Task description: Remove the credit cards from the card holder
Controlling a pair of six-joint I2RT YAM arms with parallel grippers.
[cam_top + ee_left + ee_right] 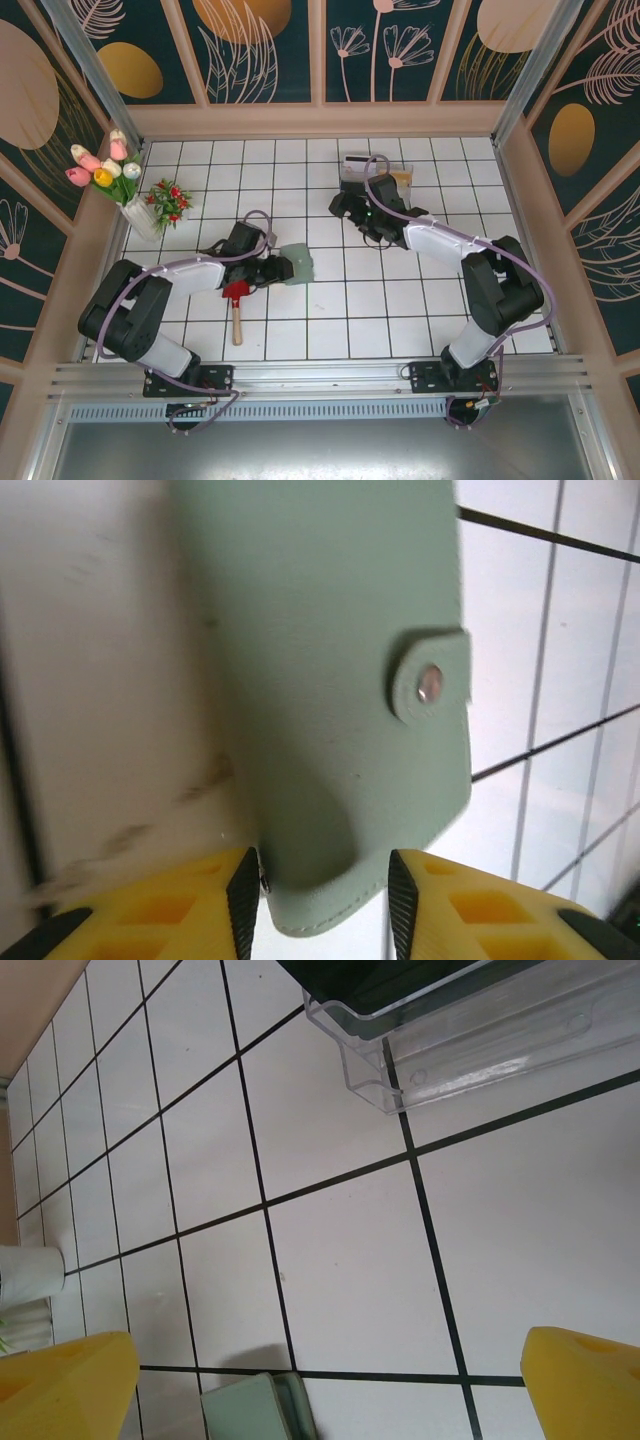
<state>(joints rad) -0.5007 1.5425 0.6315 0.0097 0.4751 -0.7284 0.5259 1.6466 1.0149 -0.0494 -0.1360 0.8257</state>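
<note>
The card holder [298, 265] lies folded shut just left of the middle of the overhead view, on the white tiled surface [330, 320]; whether it rests flat or is slightly raised I cannot tell. In the left wrist view its snap tab [430, 683] is fastened right of centre. Its near end sits between the black pads [243, 895] of the left end effector [272, 268], which is part open and has not yet closed on it. A red-headed tool [237, 305] with a wooden handle lies just below that end effector.

The right end effector [349, 207] hovers above centre in the overhead view, apart from the card holder. In its wrist view its yellow fingers [65, 1385] stand wide apart at the bottom corners with nothing between them, and a corner of the card holder shows at the bottom edge. Clear plastic boxes [378, 178] sit just beyond it in the upper middle, with what look like a dark card [354, 163] and a tan-gold card [402, 182] at them, too small to read. A vase of tulips [125, 185] stands at the upper left
</note>
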